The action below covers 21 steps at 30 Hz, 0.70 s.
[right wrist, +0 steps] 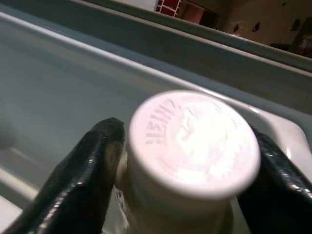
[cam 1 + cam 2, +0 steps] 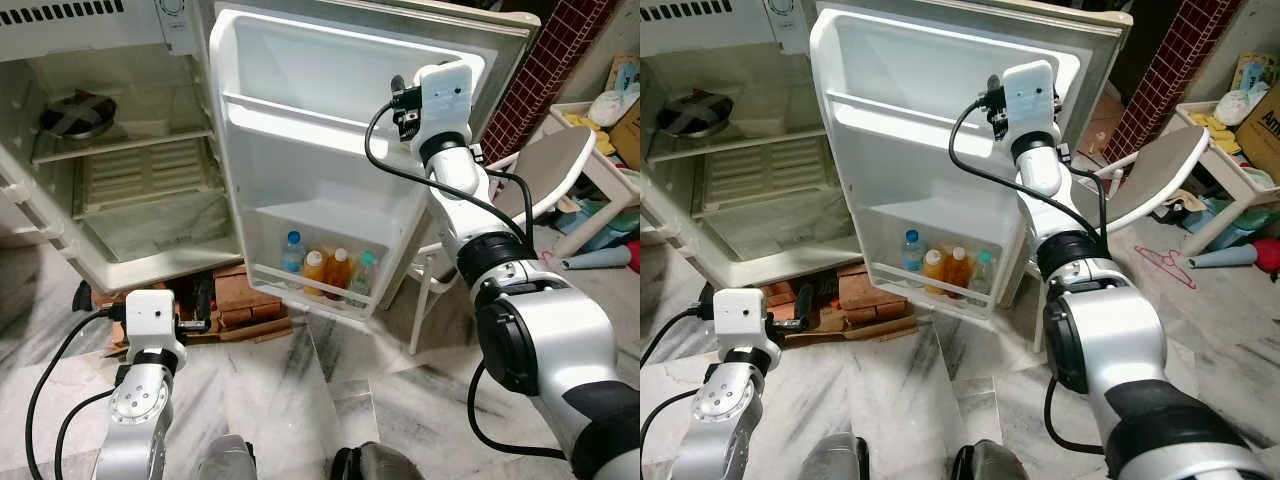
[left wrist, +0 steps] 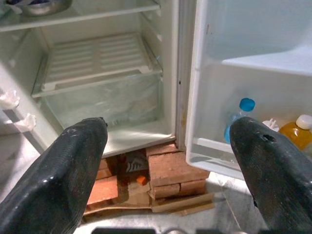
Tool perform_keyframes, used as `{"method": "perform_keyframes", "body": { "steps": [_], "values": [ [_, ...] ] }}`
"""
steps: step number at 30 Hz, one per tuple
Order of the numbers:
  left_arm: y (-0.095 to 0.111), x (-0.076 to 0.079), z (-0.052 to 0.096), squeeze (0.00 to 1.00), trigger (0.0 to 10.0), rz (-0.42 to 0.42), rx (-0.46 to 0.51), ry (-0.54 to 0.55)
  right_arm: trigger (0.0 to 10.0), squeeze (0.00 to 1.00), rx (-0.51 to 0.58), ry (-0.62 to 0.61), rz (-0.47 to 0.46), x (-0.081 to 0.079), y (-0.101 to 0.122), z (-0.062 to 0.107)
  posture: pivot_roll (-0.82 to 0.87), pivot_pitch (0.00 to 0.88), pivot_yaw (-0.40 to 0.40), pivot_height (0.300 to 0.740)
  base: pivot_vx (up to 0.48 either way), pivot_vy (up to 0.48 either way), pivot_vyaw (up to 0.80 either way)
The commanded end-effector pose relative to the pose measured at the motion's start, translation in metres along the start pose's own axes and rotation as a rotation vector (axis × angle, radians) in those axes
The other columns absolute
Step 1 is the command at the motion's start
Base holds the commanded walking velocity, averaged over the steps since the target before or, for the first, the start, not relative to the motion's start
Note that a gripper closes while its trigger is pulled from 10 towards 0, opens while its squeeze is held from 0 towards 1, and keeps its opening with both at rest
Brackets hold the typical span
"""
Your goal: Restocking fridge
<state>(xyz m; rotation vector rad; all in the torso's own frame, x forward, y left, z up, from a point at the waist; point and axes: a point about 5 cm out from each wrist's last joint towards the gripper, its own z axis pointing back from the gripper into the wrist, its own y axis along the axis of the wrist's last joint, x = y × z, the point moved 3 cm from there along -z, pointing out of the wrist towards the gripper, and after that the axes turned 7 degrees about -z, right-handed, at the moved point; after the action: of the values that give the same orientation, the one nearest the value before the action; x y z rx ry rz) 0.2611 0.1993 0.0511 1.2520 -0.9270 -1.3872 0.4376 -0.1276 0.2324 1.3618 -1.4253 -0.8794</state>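
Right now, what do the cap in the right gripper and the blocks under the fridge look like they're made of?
The cap looks like smooth white moulded plastic: raised Heinz lettering, soft sheen. It is pinched in the right gripper. The blocks look like rough reddish fired-clay bricks: matte, grainy, chipped edges, stacked under the fridge.

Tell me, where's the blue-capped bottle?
The blue-capped bottle stands in the fridge door's bottom shelf, at the robot's left end, beside two orange bottles.

White fridge door (image 2: 300,90) holds orange bottles (image 2: 327,268) and a blue-capped (image 3: 247,104) clear one; floor (image 2: 380,390) grey-veined marble.
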Motion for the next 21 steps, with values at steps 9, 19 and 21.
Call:
{"method": "perform_keyframes", "body": {
  "steps": [9, 19, 21],
  "values": [
    [-0.004, 0.001, -0.007, 0.00, 10.0, -0.003, -0.017, 0.010, 10.0, 1.00, 0.005, -0.020, -0.009, 0.013, 0.006, -0.004, 0.16, 0.061, -0.093, 0.740, 0.000, 0.000, 0.00],
    [-0.003, 0.005, -0.014, 0.00, 10.0, 0.001, -0.011, 0.009, 10.0, 1.00, 0.008, 0.003, -0.022, 0.022, 0.010, -0.005, 0.14, 0.039, -0.097, 0.740, 0.000, 0.000, 0.00],
    [-0.003, 0.005, -0.014, 0.00, 10.0, 0.001, -0.011, 0.009, 10.0, 1.00, 0.005, 0.008, -0.020, 0.023, 0.010, -0.005, 0.14, 0.038, -0.097, 0.740, 0.000, 0.000, 0.00]
  ]
}}
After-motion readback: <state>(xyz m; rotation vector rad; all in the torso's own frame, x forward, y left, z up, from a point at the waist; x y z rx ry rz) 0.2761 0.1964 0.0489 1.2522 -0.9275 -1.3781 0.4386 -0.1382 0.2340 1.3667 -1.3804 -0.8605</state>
